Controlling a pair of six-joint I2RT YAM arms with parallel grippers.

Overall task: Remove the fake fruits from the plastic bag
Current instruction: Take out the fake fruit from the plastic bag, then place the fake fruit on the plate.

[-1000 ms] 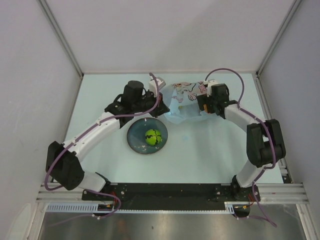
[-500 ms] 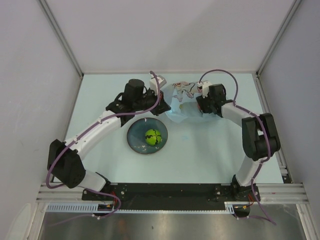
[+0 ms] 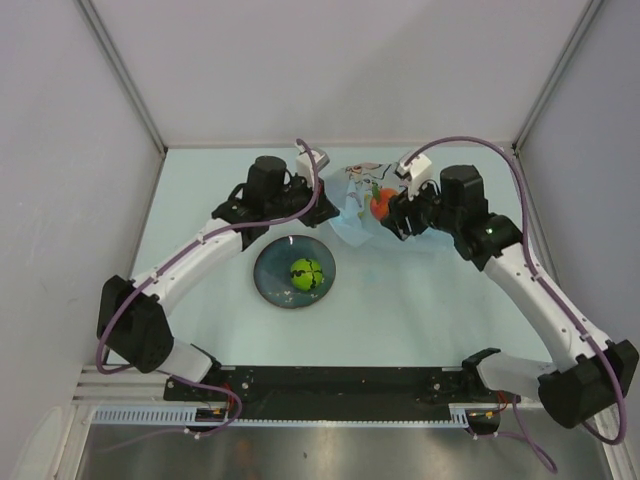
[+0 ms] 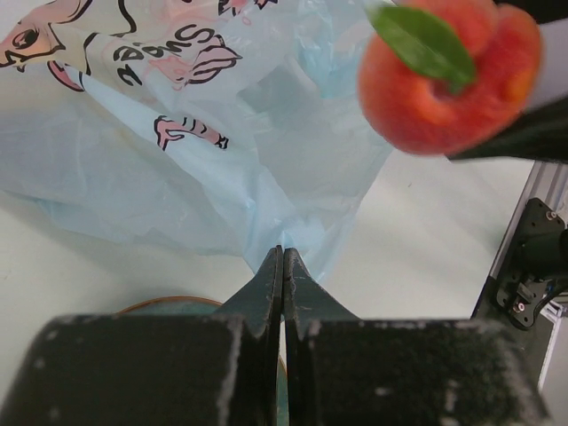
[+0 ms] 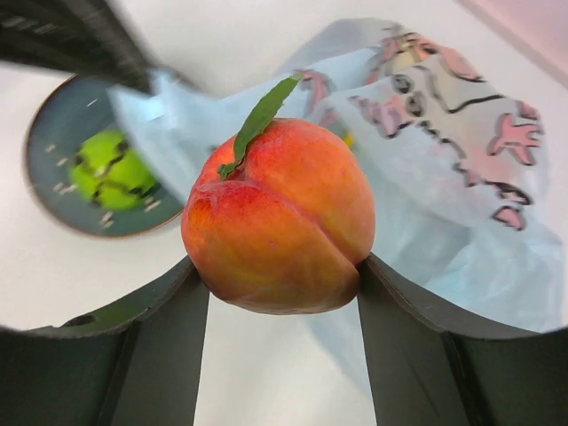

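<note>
One peach point(image 5: 284, 222) sat clamped between the fingers of the right gripper point(image 5: 280, 280), held just above the plastic bag point(image 4: 177, 160), which lay crumpled toward the far side of the table point(image 3: 420, 300). The left gripper point(image 4: 282, 262) had its jaws pressed together on the bag's near edge. A green fruit point(image 3: 305, 272) lay on the dark plate point(image 3: 272, 290), near the bag.

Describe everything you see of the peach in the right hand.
The peach is a glossy plastic fruit, orange-red shading to yellow, with a crease down one side and a green leaf at its stem. The right hand pinches it between both fingers, raised above the plastic bag; nothing else seems to touch it.
</note>
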